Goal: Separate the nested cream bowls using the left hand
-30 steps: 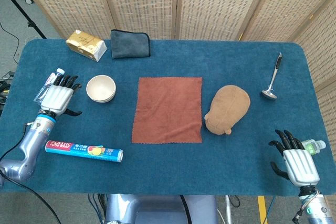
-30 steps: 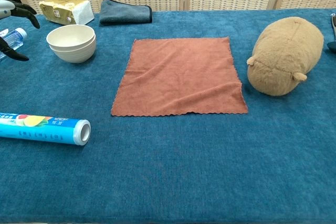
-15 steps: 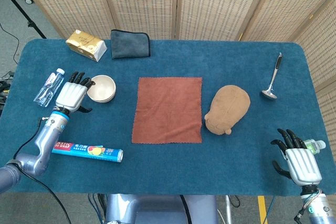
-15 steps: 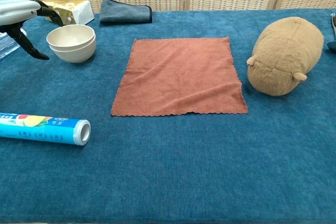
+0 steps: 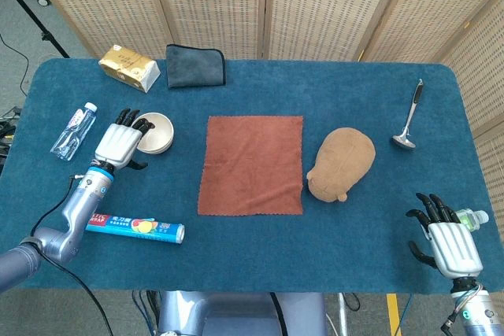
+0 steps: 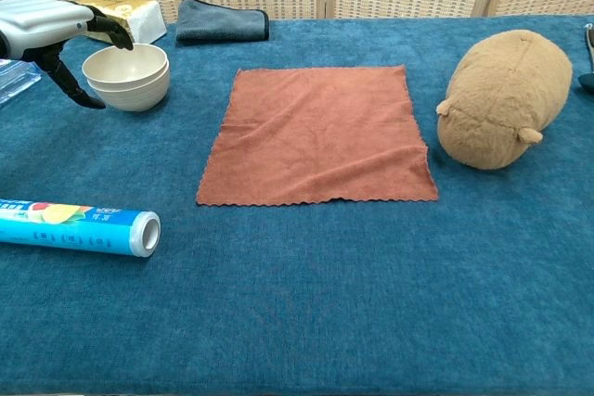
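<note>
Two cream bowls [image 5: 156,132] [image 6: 128,75] sit nested, one inside the other, on the blue table left of the rust cloth. My left hand [image 5: 120,143] [image 6: 51,23] hovers at their left rim, fingers spread, its fingertips [image 6: 117,32] reaching over the rim and the thumb hanging outside the wall. It holds nothing. My right hand [image 5: 447,243] hovers open near the table's front right corner, far from the bowls, and shows only in the head view.
A rust cloth [image 5: 252,164] lies mid-table with a brown plush [image 5: 341,161] to its right. A food-wrap roll [image 5: 134,228] lies in front of the bowls, a water bottle [image 5: 72,130] to their left. A tissue pack [image 5: 128,68], grey pouch [image 5: 194,65] and ladle [image 5: 409,116] lie farther back.
My left hand has moved right from beside the water bottle to the bowls' left rim, its fingertips now over the rim. The right hand has barely moved.
</note>
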Available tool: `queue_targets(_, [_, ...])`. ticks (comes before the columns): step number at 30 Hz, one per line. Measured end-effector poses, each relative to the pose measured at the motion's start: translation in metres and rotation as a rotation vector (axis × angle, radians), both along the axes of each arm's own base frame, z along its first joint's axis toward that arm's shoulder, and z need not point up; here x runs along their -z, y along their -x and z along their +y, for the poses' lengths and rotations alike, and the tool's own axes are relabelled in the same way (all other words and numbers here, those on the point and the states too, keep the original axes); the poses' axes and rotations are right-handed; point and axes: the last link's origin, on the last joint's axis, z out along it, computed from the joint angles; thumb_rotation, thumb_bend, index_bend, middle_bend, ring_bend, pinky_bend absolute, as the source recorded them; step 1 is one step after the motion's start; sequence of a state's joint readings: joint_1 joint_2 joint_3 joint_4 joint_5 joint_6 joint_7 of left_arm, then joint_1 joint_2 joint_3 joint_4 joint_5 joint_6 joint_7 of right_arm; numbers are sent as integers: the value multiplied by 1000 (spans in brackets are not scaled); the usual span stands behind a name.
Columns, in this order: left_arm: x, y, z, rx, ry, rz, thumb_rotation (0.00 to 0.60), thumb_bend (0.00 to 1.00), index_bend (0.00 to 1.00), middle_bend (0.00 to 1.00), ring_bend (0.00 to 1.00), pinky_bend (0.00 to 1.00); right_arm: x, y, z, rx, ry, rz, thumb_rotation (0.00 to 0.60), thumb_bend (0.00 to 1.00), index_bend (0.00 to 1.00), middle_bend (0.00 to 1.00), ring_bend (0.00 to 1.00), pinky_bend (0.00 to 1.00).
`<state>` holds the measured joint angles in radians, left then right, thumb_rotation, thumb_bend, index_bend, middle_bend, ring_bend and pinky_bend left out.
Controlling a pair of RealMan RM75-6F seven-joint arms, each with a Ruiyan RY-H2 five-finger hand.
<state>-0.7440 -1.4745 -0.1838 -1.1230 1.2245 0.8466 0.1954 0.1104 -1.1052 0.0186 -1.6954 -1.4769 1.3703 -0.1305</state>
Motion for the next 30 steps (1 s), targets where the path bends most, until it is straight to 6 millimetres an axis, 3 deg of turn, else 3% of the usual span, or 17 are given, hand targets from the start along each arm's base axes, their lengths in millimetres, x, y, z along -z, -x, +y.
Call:
queue_targets(14, [7,-1,0,-3,-5,-6,553,166,386,353,99,25,-1,0,-1,-2,7,-2,600,351,311,88,22,169])
queue_targets(30, [8,-5,0,5,-22,-19,598,178,445,395,102,25,-1,1,-1,1,4,0,600,351,311,87,21,169])
